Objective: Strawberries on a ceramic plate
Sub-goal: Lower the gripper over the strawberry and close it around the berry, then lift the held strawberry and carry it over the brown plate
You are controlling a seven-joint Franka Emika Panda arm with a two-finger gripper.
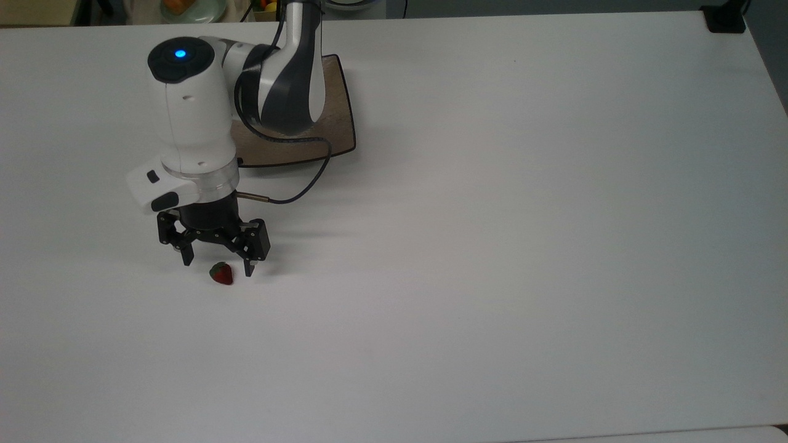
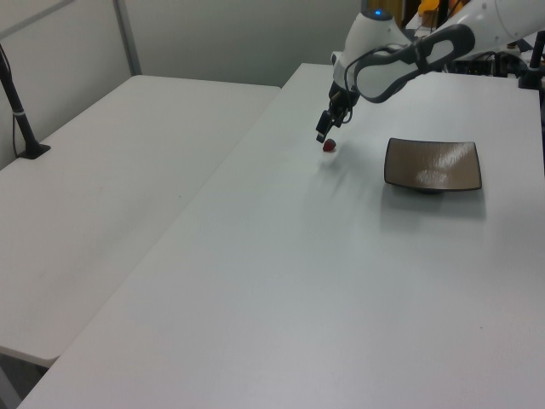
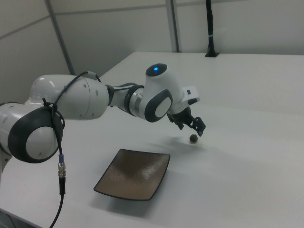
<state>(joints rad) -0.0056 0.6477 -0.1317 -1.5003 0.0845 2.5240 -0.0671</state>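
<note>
- Strawberry (image 1: 222,273) lies on the white table (image 1: 492,246). It is small and red with a dark green top.
- In the top view, the strawberry sits between the two tips of the claw (image 1: 217,269), a bit below them in the picture.
- The claw is wide open and holds nothing. One finger (image 1: 186,253) is on the top view's left of the strawberry, and the other finger (image 1: 249,266) is just beside it on the top view's right.
- In the left view, the claw (image 2: 324,135) hangs just above the strawberry (image 2: 329,146).
- In the right view, the claw (image 3: 196,129) is right over the strawberry (image 3: 193,138).
- The brown square plate (image 1: 340,120) sits on the table, well apart from the strawberry. The arm (image 1: 283,74) covers part of it in the top view.
- In the left view, the plate (image 2: 432,164) has nothing on it.
- A black cable (image 1: 301,187) hangs from the arm near the plate.
</note>
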